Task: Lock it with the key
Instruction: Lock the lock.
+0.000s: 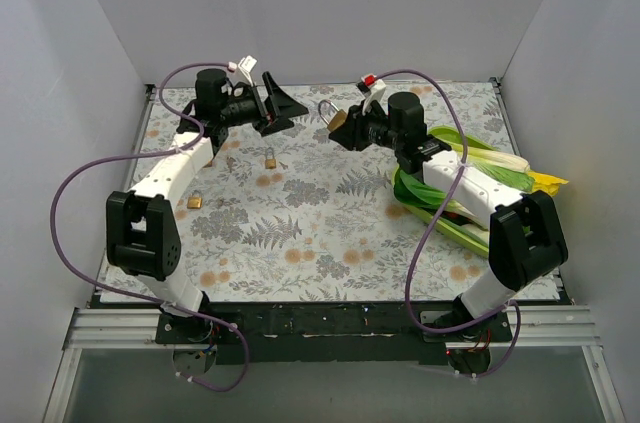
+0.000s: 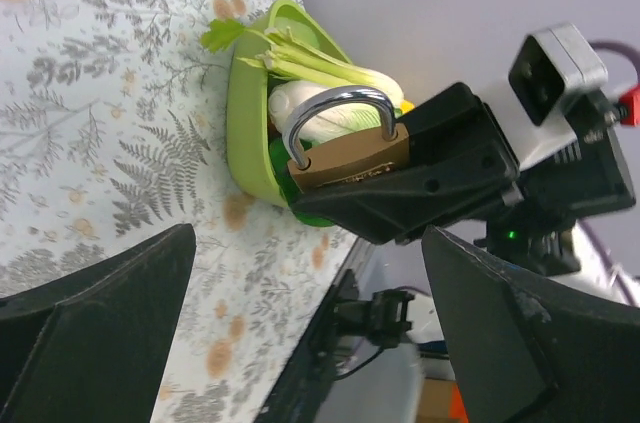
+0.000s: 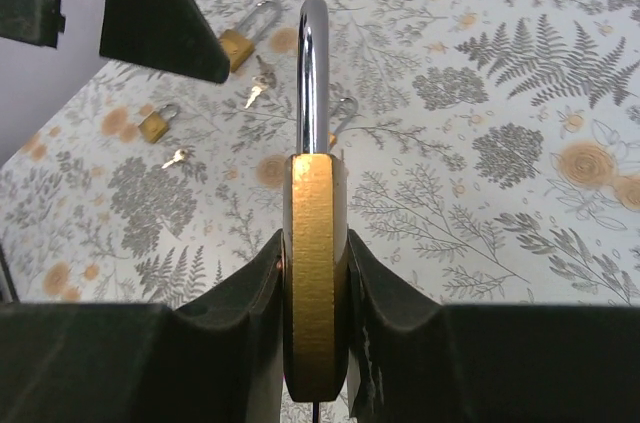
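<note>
Right hand [image 1: 343,127] clamped on the brass padlock [image 3: 314,273], flat sides between its fingers, shackle pointing away from the wrist; lock held off the bench [image 1: 300,243], above its middle toward the far edge. Left hand [image 1: 283,111] faces it, spread wide, nothing in it. Keyhole end hidden; cannot tell whether the shackle is seated. Loose keys [image 3: 255,93] lie on the bench nearer the left edge, among small padlocks [image 3: 238,41]. Judgement: pinch a key by its bow, blade free; left hand first to take the lock from the right and hold it steady, keyhole turned outward; line up before pushing.
</note>
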`<state>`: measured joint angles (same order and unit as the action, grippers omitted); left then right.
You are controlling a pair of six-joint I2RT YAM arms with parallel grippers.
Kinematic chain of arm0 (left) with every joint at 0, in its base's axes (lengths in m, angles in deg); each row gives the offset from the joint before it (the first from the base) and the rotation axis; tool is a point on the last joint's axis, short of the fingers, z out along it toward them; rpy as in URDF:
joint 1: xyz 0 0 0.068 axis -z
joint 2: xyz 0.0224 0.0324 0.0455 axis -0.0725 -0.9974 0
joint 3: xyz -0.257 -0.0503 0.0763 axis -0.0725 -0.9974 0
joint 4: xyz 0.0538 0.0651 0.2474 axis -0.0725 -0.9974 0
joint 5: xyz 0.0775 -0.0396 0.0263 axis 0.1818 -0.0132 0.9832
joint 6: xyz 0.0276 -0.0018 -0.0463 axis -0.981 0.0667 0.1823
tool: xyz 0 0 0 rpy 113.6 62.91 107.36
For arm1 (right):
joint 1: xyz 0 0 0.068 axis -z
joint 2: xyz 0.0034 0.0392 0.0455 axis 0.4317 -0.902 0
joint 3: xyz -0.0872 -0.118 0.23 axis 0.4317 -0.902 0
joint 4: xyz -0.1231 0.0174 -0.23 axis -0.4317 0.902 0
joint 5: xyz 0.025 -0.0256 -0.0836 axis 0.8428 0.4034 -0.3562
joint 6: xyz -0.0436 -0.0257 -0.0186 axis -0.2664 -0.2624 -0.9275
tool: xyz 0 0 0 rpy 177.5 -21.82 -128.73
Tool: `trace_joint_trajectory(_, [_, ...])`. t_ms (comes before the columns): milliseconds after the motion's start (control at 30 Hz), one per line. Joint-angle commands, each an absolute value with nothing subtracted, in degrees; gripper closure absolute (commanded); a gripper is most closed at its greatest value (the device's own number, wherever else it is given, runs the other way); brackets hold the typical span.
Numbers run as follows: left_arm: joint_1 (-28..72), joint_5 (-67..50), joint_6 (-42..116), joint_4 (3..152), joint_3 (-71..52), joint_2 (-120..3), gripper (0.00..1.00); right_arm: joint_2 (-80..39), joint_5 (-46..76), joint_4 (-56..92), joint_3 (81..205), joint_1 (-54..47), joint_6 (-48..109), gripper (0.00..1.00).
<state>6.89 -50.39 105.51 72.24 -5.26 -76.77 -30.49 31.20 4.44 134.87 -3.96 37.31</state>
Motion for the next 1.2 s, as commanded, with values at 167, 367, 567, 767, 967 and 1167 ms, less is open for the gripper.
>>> trace_joint_trajectory(167, [12.6,-40.5,122.4,72.2,-2.4,-81.2,0.02,-27.5,21.7,-6.6,134.8,-5.7,41.7,0.99])
trace_joint_trajectory(367, [13.5,-39.8,126.6,74.3,-1.3,-84.1,0.02,-29.6,20.8,-7.0,135.6,-6.8,43.1,0.99])
trace_joint_trajectory(567, [13.7,-40.8,131.6,82.7,-4.7,-83.5,0.02,-32.0,20.6,-7.8,137.9,-7.0,45.5,0.99])
trace_joint_trajectory(767, [14.1,-42.0,134.0,87.2,-5.7,-84.2,0.02,-34.1,20.5,-8.5,139.5,-8.0,46.2,0.99])
trace_joint_trajectory(967, [14.1,-40.8,136.9,86.3,-7.7,-85.1,0.02,-34.8,19.3,-8.9,141.1,-8.6,44.9,0.99])
trace_joint_trajectory(1167, [14.4,-39.5,136.5,85.1,-7.1,-85.2,0.06,-34.9,18.8,-8.7,141.2,-8.9,44.1,0.99])
